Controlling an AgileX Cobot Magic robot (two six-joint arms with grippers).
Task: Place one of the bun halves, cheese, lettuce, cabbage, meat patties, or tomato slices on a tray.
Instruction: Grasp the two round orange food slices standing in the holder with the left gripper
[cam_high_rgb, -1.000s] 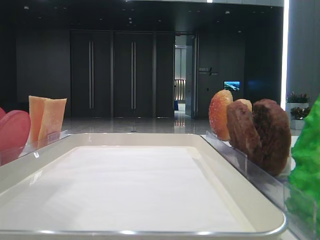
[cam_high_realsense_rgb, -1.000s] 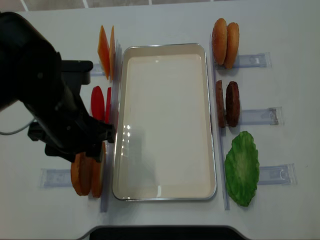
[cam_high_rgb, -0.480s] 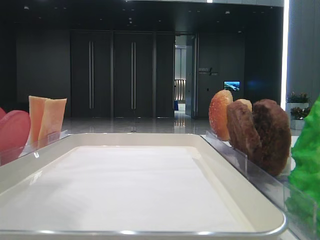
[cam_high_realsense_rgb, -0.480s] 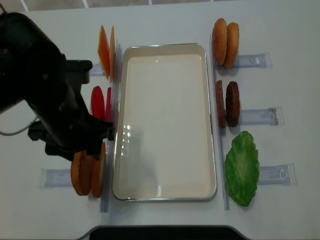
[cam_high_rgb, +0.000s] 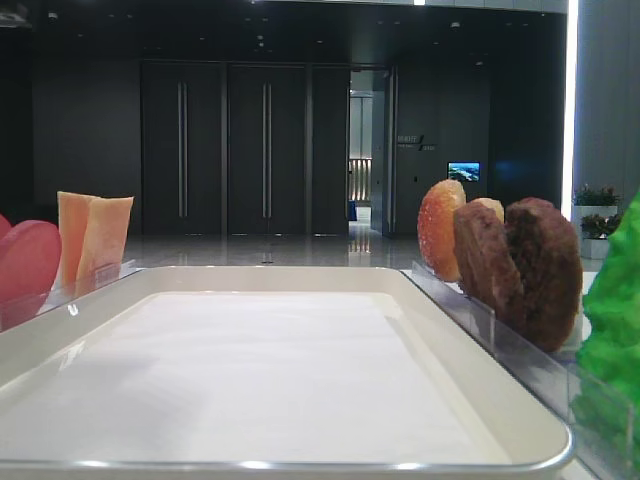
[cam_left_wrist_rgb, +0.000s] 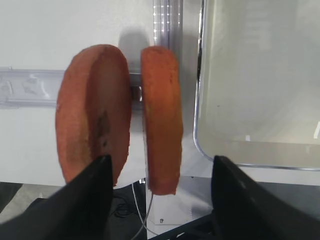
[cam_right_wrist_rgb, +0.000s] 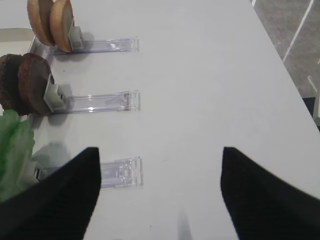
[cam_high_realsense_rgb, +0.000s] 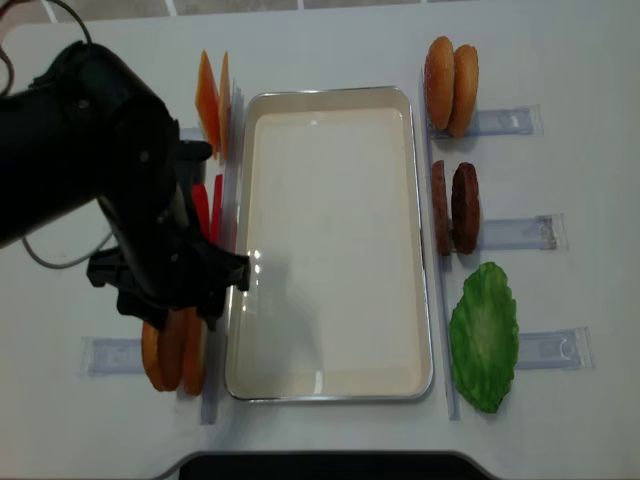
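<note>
The left gripper (cam_left_wrist_rgb: 157, 192) hangs just over the two bun halves (cam_left_wrist_rgb: 120, 117) standing on edge in a clear plastic rack (cam_left_wrist_rgb: 30, 87) left of the tray (cam_high_realsense_rgb: 330, 385). In the left wrist view its jaws stand wide, one dark finger low at each side of the picture, and the near end of the right bun half is between them; both bun halves sit in the rack, the right one close to the tray's rounded rim. From above, the black left arm (cam_high_realsense_rgb: 95, 190) covers much of the worktop (cam_high_realsense_rgb: 560, 420) on that side and hides part of the tomato slices (cam_high_realsense_rgb: 205, 205); the cheese (cam_high_realsense_rgb: 212, 100) stands beyond them. The tray holds only its white paper liner.

On the tray's other side a second pair of bun halves (cam_high_realsense_rgb: 450, 85), the meat patties (cam_high_realsense_rgb: 455, 205) and a green lettuce leaf (cam_high_realsense_rgb: 485, 335) stand in their own racks. The right gripper (cam_right_wrist_rgb: 157, 200) hangs over bare worktop beside those racks, jaws spread wide and holding nothing.
</note>
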